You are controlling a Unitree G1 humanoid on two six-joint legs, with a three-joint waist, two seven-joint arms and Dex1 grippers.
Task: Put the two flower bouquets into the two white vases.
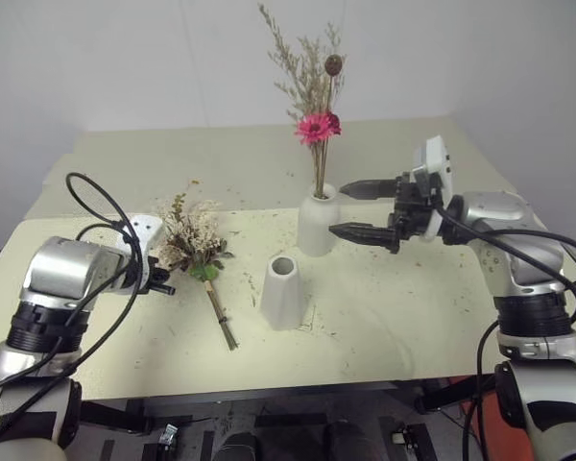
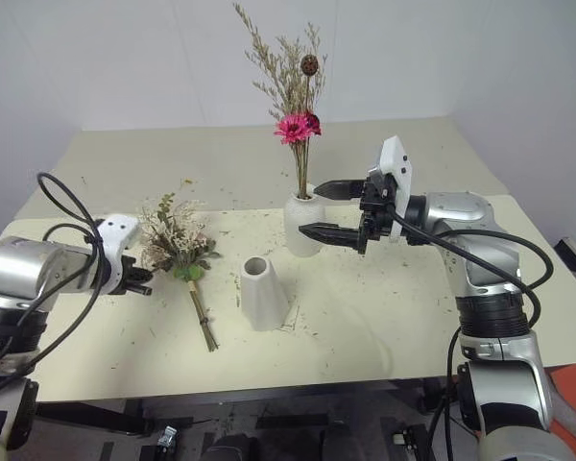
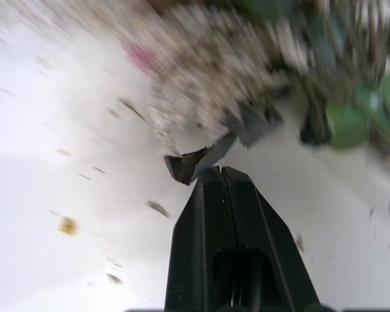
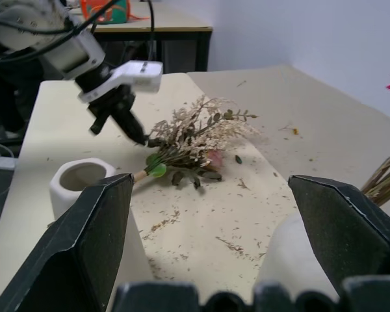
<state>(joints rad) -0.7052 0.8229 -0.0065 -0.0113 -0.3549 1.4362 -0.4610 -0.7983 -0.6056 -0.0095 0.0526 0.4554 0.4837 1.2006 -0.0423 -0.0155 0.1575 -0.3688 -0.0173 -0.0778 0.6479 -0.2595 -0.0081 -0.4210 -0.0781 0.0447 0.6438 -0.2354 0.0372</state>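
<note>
The slim beige bouquet with a pink daisy [image 1: 316, 126] stands upright in the bottle-shaped white vase [image 1: 316, 229] at mid-table. My right gripper [image 1: 339, 209] is open just right of that vase, its fingers level and holding nothing; the vase stands just beyond their tips. The cone-shaped white vase [image 1: 284, 291] stands empty in front. The bushy cream-white bouquet [image 1: 194, 248] lies flat on the table to its left, stems toward the front edge. My left gripper [image 1: 161, 285] is shut and empty, its tip [image 3: 218, 172] just short of the bouquet's leafy part.
Dried flower crumbs are scattered over the cream table [image 1: 394, 327]. Black cables loop over both arms. The table's front edge [image 1: 298, 389] runs close below the cone vase. A second table with an orange object [image 4: 104, 10] stands behind my left arm.
</note>
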